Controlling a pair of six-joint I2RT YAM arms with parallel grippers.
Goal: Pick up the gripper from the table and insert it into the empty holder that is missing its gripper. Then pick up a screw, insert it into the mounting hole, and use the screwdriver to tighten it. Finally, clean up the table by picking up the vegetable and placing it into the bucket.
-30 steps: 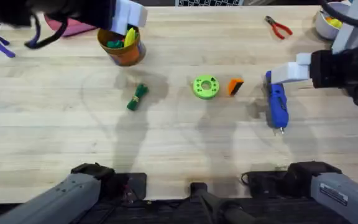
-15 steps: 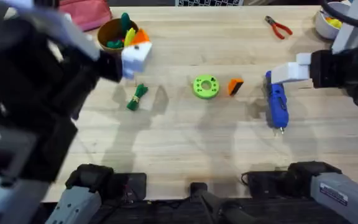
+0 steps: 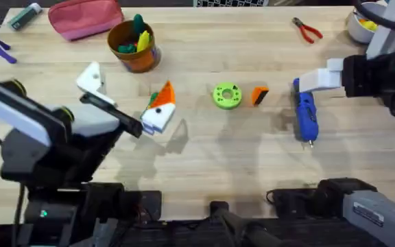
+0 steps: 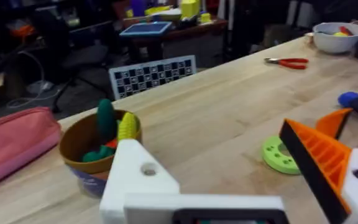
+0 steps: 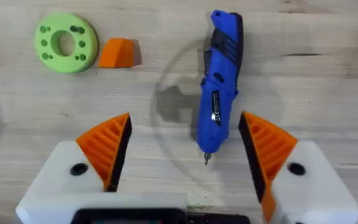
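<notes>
where overhead hides it, right claw (image 5: 185,155) hovers well above screwdriver (image 5: 219,93)

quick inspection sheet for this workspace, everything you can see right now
surface: wooden table, no spills seen
the gripper: orange wedge lying loose beside the green disc
the holder: bare white finger mount on the left hand, no pad fitted
the screwdriver: flat on the table, below the right hand
the bucket: upright, holding toy vegetables
clutter: red pliers, pink pouch, white bowl
left hand: open, holding nothing
right hand: open, holding nothing
cables: black cable by the right arm
surroundings: checkerboard past the table edge
</notes>
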